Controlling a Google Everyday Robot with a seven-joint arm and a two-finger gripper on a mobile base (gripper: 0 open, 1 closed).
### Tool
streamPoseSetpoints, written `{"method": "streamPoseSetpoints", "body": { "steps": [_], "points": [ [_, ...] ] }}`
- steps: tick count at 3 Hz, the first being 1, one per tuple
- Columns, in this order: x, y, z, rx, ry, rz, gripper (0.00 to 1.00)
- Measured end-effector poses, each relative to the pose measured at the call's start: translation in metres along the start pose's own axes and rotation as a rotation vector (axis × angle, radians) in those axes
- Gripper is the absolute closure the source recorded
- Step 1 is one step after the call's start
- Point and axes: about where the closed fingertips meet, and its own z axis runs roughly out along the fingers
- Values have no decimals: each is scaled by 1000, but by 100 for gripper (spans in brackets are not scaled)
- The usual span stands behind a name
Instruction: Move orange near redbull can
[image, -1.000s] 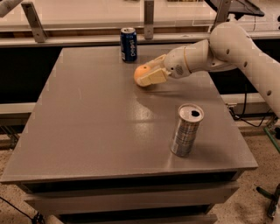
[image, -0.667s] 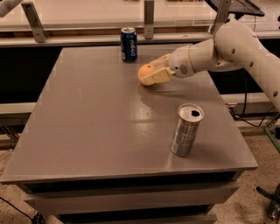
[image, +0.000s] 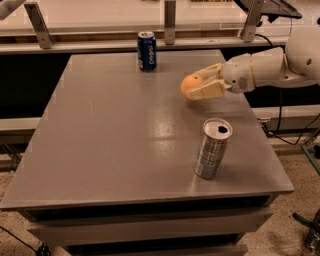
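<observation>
The orange (image: 190, 83) is a small round fruit held between the cream fingers of my gripper (image: 196, 85), just above the grey table (image: 110, 145) at its right side. The gripper is shut on it and reaches in from the right on a white arm. The redbull can (image: 213, 148), tall, slim and silver with a dark opening in its top, stands upright near the table's front right, below the gripper and well apart from the orange.
A dark blue Pepsi can (image: 147, 50) stands upright at the table's back edge. Metal rails and posts (image: 169, 22) run behind the table. Cables hang at the right side near the floor.
My gripper has carried the orange to the right and toward the front, away from the Pepsi can and closer to the redbull can. Both cans have stayed put.
</observation>
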Motion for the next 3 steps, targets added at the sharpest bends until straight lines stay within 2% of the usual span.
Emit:
{"method": "streamPoseSetpoints", "body": {
  "steps": [2,3],
  "points": [
    [33,59,-71,-87,48,-28,100],
    [49,88,-85,-127,56,-26,100]
  ]
}}
